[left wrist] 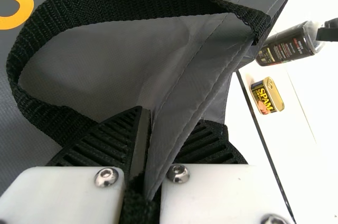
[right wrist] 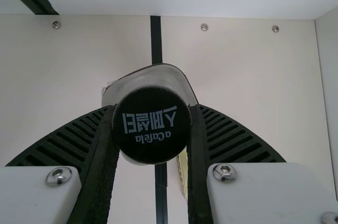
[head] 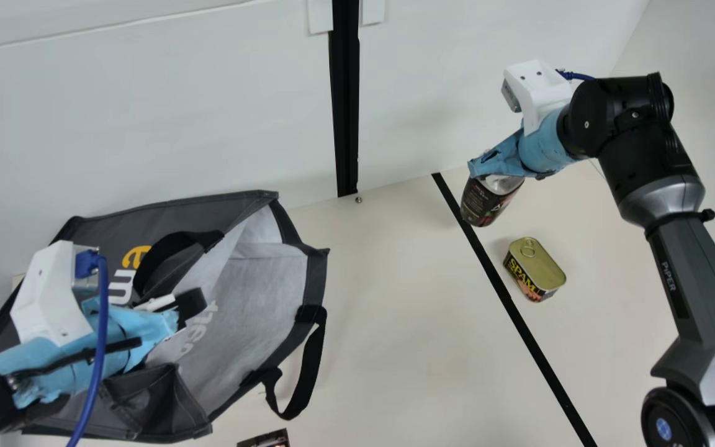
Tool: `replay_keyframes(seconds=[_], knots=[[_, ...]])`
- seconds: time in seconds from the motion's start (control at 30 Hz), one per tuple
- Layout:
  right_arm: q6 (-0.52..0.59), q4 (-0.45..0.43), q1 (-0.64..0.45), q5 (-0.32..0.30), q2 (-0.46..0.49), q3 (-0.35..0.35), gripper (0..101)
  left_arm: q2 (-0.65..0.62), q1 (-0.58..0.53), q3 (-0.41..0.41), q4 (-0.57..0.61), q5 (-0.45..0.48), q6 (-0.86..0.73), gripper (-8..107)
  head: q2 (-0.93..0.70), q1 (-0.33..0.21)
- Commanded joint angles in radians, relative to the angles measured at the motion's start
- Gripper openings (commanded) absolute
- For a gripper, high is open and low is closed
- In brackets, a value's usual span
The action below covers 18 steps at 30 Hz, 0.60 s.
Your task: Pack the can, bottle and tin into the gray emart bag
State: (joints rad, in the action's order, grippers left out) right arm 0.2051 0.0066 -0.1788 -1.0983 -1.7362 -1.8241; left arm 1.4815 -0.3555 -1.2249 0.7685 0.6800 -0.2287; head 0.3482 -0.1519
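Bottle, dark-labelled, held cap uppermost over the right-hand half of the tabletop, toward its far edge. My right tool is closed around its black cap, one ribbed finger on each side; I cannot tell whether the base touches the tabletop. The gray bag lies well apart, at the tabletop's left and closer to the near edge, its open mouth facing the right-hand side. My left tool pinches the bag's fabric between its fingers, at the rim. So the right arm is the one to deliver: I judge the bottle must travel left and nearward, and its long axis, now running down from the tool, may need tipping to slide in base first. The tin sits just nearward of the bottle.
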Motion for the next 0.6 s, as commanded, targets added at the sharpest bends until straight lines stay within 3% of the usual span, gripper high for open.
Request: replay_keyframes(seconds=[0.0,0.57], knots=[[0.002,0.0,0.008,-0.004,0.01,0.007,0,0.0,0.0,0.0,0.0,0.0,0.0,10,0.001,-0.023],[0.064,0.044,0.084,-0.024,0.136,0.111,0,0.0,0.0,0.0,0.0,0.0,0.0,10,0.001,-0.023]])
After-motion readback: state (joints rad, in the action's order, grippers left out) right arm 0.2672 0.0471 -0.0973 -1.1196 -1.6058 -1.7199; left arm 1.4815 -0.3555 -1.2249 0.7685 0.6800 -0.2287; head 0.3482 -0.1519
